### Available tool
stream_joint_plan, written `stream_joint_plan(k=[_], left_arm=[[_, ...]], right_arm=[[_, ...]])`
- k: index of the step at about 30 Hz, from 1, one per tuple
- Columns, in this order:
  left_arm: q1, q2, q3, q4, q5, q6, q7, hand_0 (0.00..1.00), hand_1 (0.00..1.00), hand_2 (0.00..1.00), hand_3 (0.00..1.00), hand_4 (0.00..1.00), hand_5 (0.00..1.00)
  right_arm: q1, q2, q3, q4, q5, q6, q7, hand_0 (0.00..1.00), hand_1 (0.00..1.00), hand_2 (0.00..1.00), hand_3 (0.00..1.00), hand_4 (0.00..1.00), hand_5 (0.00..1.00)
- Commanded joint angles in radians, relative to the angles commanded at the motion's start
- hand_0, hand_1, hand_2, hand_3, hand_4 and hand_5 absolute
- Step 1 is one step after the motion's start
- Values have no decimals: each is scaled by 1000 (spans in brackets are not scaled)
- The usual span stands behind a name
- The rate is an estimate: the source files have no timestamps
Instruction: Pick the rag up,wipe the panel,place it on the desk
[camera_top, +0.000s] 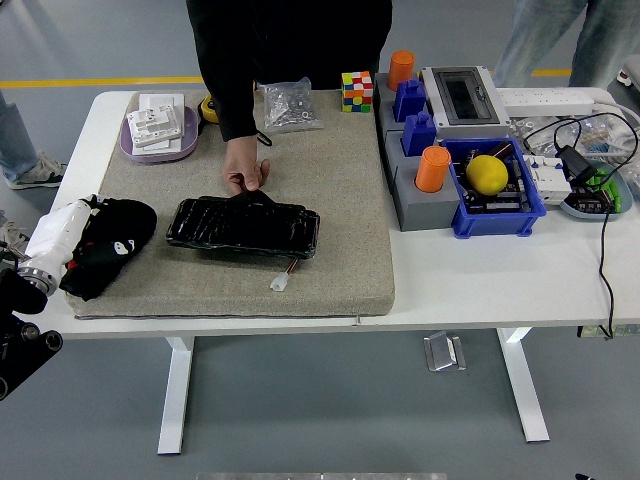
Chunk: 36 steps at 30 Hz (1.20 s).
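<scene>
The black rag lies bunched on the grey mat at its left edge. The black panel lies flat in the middle of the mat, with a small white connector at its front. My left hand, white-backed, is at the rag's left edge, open and holding nothing. A person's hand rests on the panel's far edge. My right hand is out of view.
A purple tray with white boxes stands at back left. A bag of screws and a colour cube are at the back. A grey rack with orange cups, a blue bin with a yellow ball, and cables fill the right.
</scene>
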Motion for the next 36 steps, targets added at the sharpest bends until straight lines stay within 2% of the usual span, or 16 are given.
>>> stream_joint_plan(k=[1, 6, 7, 12, 13, 18, 19, 24, 25, 30, 31, 36], left_arm=[[-1, -2, 0, 2, 2, 2, -1, 432, 540, 800, 802, 879, 449], [-6, -9, 5, 13, 1, 8, 1, 432, 540, 800, 802, 879, 449], [-6, -11, 5, 14, 2, 10, 0, 402, 415, 797, 741, 815, 378], [-5, -16, -4, 16, 7, 20, -1, 402, 415, 797, 741, 815, 378], [-5, -18, -6, 16, 6, 22, -1, 383, 294, 784, 666, 699, 270], [-5, -23, -10, 20, 7, 35, -4, 383, 294, 784, 666, 699, 270], [-5, -24, -8, 22, 5, 36, -5, 357, 259, 751, 632, 642, 235], [-4, -24, -6, 30, 9, 38, -3, 357, 259, 751, 632, 642, 235], [-4, -24, -6, 30, 10, 38, -2, 303, 261, 751, 767, 610, 207], [-3, -28, -10, 34, 21, 45, -3, 303, 261, 751, 767, 610, 207], [-3, -28, -10, 33, 24, 47, -2, 247, 276, 744, 755, 567, 132], [-2, -32, -10, 32, 43, 60, -2, 247, 276, 744, 755, 567, 132]], right_arm=[[0, 0, 1, 0, 0, 0, 0, 786, 724, 727, 664, 998, 553], [-1, 1, 7, -1, 0, 0, 0, 786, 724, 727, 664, 998, 553], [0, 1, 7, -1, -1, 0, -1, 785, 723, 728, 663, 998, 554], [0, 3, 10, -1, -3, 0, -1, 785, 723, 728, 663, 998, 554], [0, 3, 11, -1, -4, 0, -1, 786, 723, 727, 663, 998, 554], [2, 3, 8, 0, -2, -1, -1, 786, 723, 727, 663, 998, 554], [2, 3, 9, 0, -1, -1, 0, 786, 722, 727, 663, 998, 554], [1, 3, 11, 2, -2, 0, 0, 786, 722, 727, 663, 998, 554], [1, 3, 11, 1, -2, 0, 0, 786, 723, 727, 663, 998, 554], [1, 3, 14, 2, -4, 0, 1, 786, 723, 727, 663, 998, 554], [1, 3, 14, 2, -4, 0, 1, 785, 724, 727, 663, 998, 554], [2, 3, 18, 1, -4, 0, 1, 785, 724, 727, 663, 998, 554]])
